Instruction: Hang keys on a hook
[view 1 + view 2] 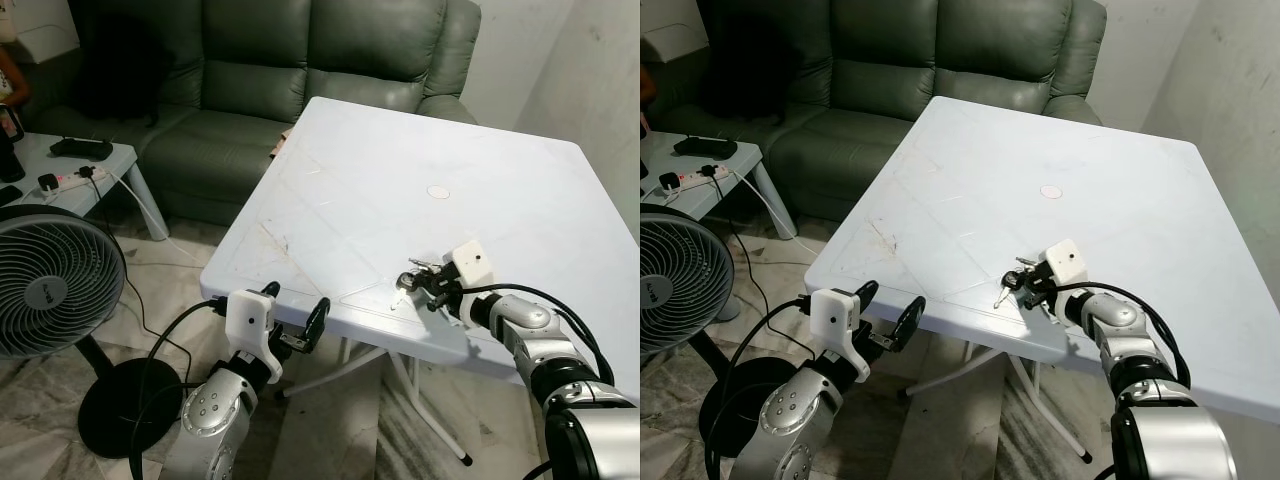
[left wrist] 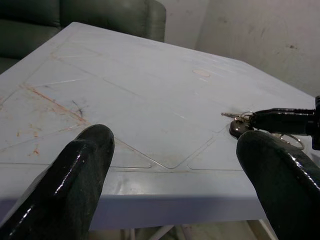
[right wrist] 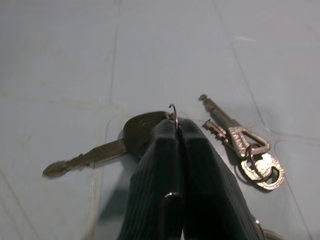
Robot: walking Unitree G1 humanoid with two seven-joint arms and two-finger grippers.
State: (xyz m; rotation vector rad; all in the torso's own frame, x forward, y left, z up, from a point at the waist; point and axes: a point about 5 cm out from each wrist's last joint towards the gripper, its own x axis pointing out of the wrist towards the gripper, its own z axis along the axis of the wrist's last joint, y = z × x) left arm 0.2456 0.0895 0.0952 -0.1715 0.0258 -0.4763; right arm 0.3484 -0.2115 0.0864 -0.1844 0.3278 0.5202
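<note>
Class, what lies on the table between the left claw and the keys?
Bare tabletop between the left claw and the keys, as the left wrist view shows.

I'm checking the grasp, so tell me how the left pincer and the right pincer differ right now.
The right pincer is shut on the keys, over the white table; the left pincer is open, holds nothing, and sits at the table's near edge. Both have two black fingers and point toward the table.

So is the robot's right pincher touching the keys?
Touching. The right wrist view shows the right gripper shut on the ring of the keys.
</note>
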